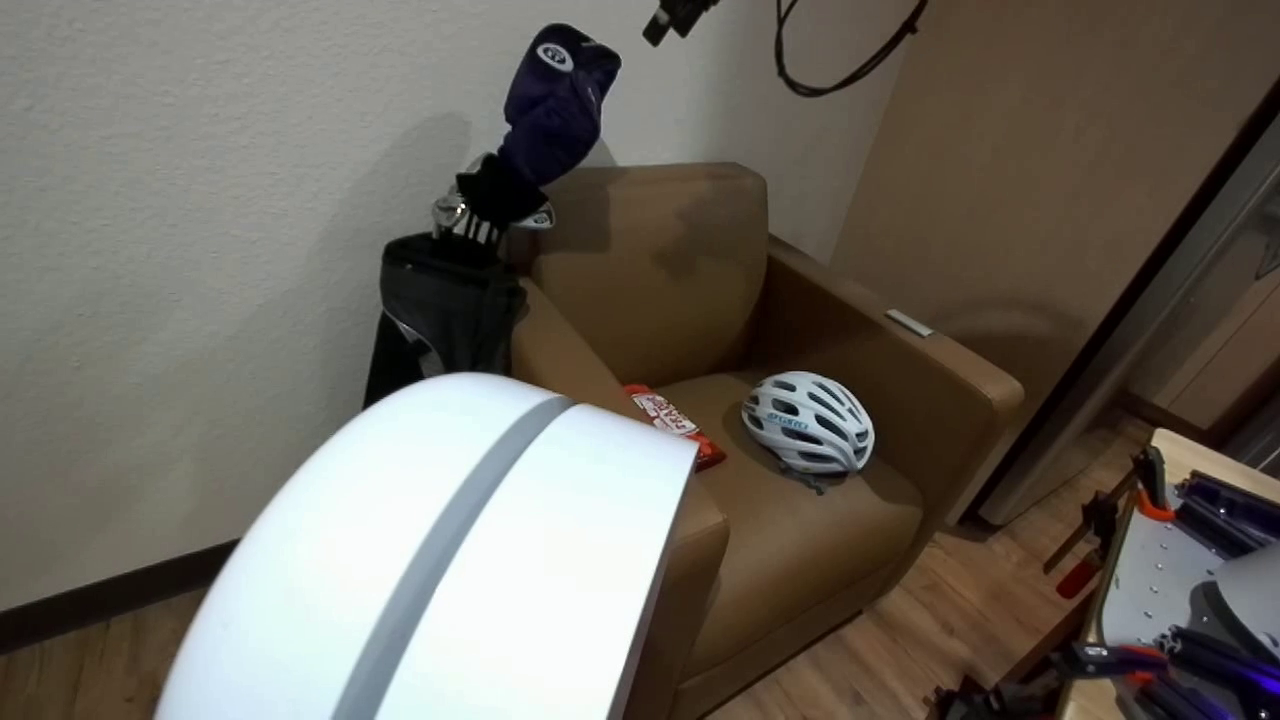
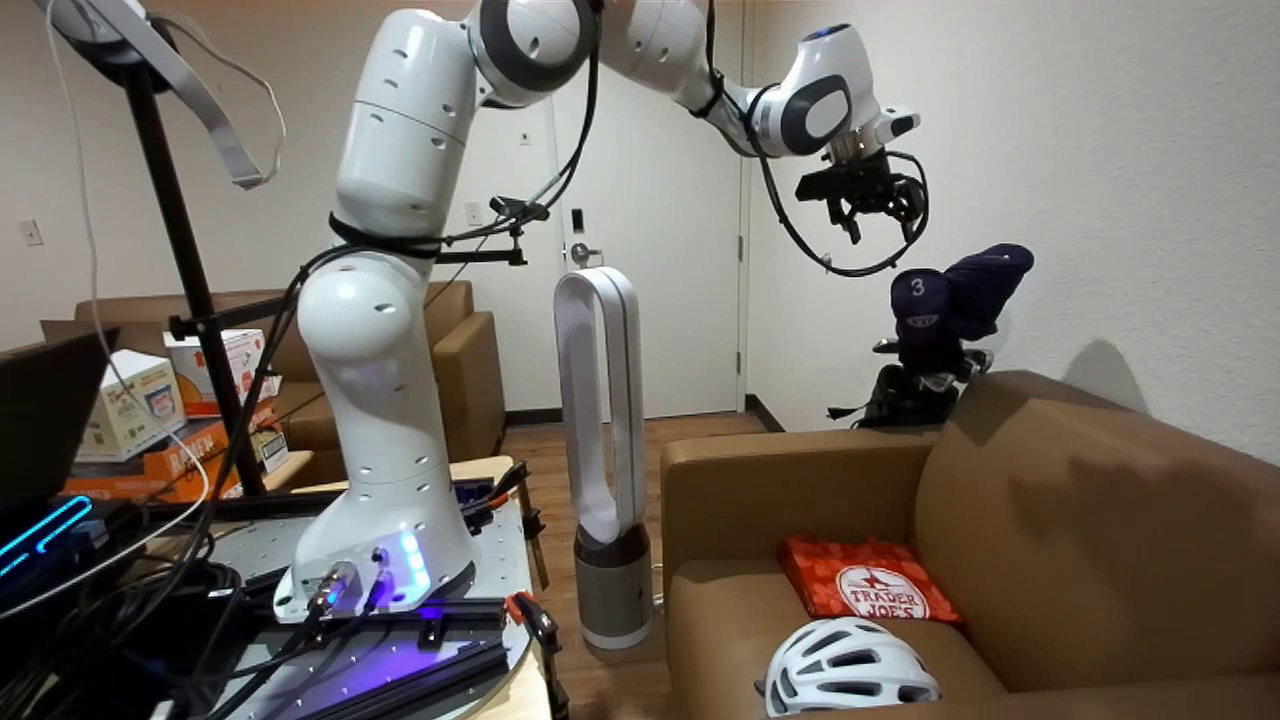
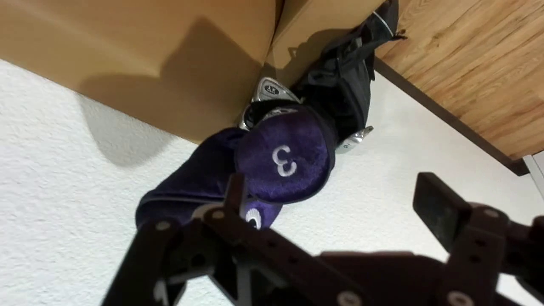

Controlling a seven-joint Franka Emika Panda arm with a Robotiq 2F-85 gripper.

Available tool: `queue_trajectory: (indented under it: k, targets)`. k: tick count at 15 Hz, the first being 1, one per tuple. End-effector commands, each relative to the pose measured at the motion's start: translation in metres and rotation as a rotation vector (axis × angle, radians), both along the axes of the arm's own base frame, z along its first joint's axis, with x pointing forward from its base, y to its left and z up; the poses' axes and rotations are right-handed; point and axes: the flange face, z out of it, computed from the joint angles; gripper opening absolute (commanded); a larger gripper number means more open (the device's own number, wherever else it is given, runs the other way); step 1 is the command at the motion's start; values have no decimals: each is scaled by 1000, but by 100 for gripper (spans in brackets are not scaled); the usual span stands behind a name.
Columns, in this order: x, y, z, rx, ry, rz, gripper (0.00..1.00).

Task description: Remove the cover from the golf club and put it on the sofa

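Observation:
Two dark purple covers sit on clubs in a black golf bag point(image 1: 450, 300). One cover point(image 3: 284, 157) is marked 3; it also shows in an exterior view point(image 2: 918, 300). The other purple cover point(image 3: 182, 187) looks longer and leans beside it, reaching up to the right in an exterior view point(image 2: 990, 280). A white oval logo shows on purple fabric in an exterior view point(image 1: 555, 58). The cover without the 3 is the long slim cover. My gripper point(image 3: 330, 182) is open and empty, above the covers and apart from them point(image 2: 880, 228). The tan-brown sofa point(image 1: 650, 270) stands beside the bag point(image 2: 1100, 520).
A white helmet point(image 1: 810, 420) and a red bag point(image 2: 880, 585) lie on the sofa seat. A tall white fan point(image 2: 610, 400) stands by the sofa's arm. A white rounded body point(image 1: 480, 560) blocks an exterior view's foreground. The wall point(image 3: 63, 178) is close behind the covers.

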Motion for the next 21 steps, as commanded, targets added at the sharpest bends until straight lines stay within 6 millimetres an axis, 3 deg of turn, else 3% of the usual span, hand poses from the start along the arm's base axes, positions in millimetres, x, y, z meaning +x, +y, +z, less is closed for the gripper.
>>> queue_trajectory:
  k: [1, 4, 6, 7, 11, 18, 19, 21]
  targets:
    - [29, 28, -17, -6, -36, 5, 100]
    - [44, 40, -41, 2, 1, -25, 100]
    - [43, 33, -42, 27, 28, -37, 100]
    - [39, 40, -47, 11, 8, -15, 100]
    - [47, 33, -57, 23, -25, -45, 100]
    - [77, 49, -105, -31, -137, 6, 100]
    - [79, 51, -108, -36, -148, 9, 75]
    - [83, 54, -113, -45, -163, 23, 67]
